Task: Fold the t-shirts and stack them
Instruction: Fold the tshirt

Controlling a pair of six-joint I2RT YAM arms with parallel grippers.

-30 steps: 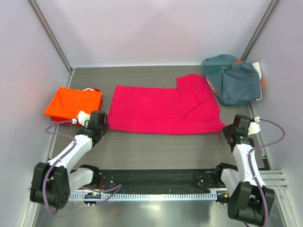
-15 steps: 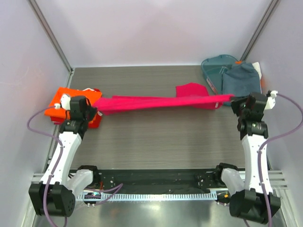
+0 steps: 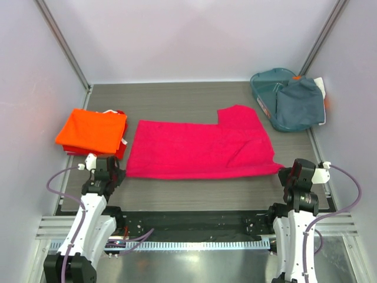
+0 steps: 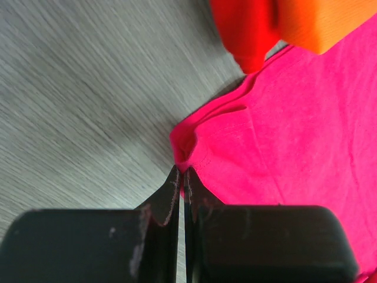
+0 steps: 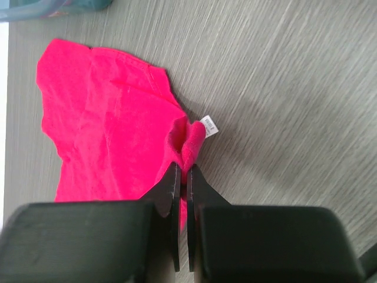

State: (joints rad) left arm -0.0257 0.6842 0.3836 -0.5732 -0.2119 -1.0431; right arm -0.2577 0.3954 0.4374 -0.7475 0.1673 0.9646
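Two end effectors are engaged on one garment: the magenta t-shirt (image 3: 200,147). It lies spread flat on the desk (image 3: 194,191), ahead of both and spanning the gap between them.

Handling properties (judged):
- Light, limp cloth with no stiffness of its own. It will sag between grip points and wrinkle readily.
- Not fragile. A shallow pinch on a thin hem can slip out.
- Take hold at the corners or along a hem, one point per end effector, and keep the edge between them taut so that it folds straight.

Left end effector (image 4: 181,177): jaws closed to a hairline gap, pinching the shirt's near-left corner. The cloth puckers directly at the tips. The orange t-shirt (image 4: 318,23), folded, lies ahead of the tips, near the magenta shirt's far-left corner.

Right end effector (image 5: 182,174): jaws closed to the same hairline gap, pinching the near-right corner. The cloth bunches at the tips, with a white label (image 5: 209,125) just beyond them. The grey-blue t-shirts (image 3: 300,106) sit in the teal basket (image 3: 262,82), well ahead of this end effector.
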